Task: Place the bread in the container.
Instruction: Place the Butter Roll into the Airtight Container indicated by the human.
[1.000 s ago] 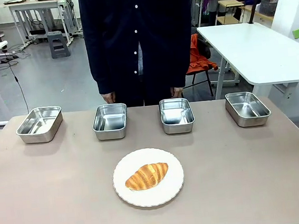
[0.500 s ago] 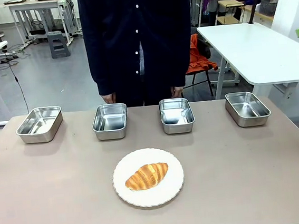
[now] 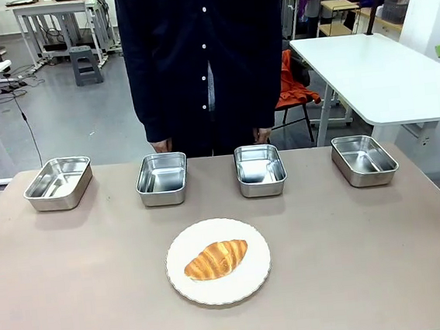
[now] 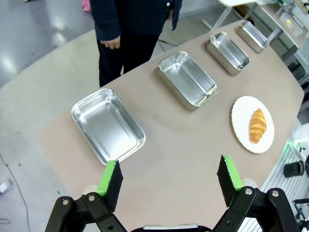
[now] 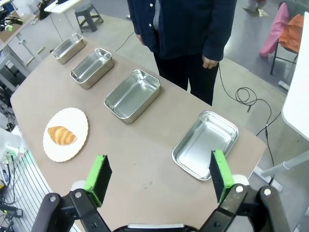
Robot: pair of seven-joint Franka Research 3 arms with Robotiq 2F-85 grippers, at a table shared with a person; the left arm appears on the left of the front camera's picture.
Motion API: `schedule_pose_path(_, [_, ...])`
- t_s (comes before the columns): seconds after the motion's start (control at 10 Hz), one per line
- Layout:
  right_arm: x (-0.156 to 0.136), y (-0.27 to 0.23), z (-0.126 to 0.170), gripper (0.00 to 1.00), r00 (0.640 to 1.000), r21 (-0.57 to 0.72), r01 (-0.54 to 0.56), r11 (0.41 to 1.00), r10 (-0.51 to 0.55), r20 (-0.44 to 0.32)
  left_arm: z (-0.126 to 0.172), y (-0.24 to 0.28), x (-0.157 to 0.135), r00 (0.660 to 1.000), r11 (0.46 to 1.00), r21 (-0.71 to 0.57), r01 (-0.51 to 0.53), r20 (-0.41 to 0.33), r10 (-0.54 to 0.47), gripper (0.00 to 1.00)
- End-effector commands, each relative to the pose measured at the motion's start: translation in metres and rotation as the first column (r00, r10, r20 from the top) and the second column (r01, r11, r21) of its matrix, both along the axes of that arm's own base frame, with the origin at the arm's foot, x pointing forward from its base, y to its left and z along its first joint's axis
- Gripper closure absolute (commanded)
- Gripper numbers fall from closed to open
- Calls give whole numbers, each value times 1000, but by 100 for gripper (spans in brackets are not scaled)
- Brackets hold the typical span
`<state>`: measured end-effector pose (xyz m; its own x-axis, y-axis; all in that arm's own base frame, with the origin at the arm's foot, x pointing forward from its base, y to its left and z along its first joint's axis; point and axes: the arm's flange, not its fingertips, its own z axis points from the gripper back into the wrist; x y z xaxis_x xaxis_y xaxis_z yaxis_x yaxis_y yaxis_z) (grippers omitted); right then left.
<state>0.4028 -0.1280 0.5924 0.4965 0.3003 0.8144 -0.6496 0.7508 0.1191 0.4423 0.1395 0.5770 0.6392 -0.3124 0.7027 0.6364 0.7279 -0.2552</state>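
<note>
lying on the plate (image 3: 252, 280) near the table's (image 3: 369, 260) front edge, the bread (image 3: 216, 260) sits before a row of four pans (image 3: 162, 197) in the front view. left wrist view: left tool (image 4: 169, 170) spread wide and empty above the table, bread well apart to its upper right. right wrist view: right tool (image 5: 158, 166) likewise wide and empty, bread well apart at left.

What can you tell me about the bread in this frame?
The bread is a golden-brown croissant with a ridged, striped crust, looking whole and baked. It lies flat near the middle of a round white plate, its long axis slanting across it, smaller than the plate. Only the plate touches it.
</note>
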Motion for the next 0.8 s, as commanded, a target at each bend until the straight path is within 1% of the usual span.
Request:
schedule_pose_path(0.0, [-1,1,2,0,1000,5,-10,1000,10,14,0,3,-1,1000,1000,-11,4,8,-4,0])
schedule_pose_path(0.7, [-1,1,2,0,1000,5,-10,1000,10,14,0,3,-1,1000,1000,-11,4,8,-4,0])
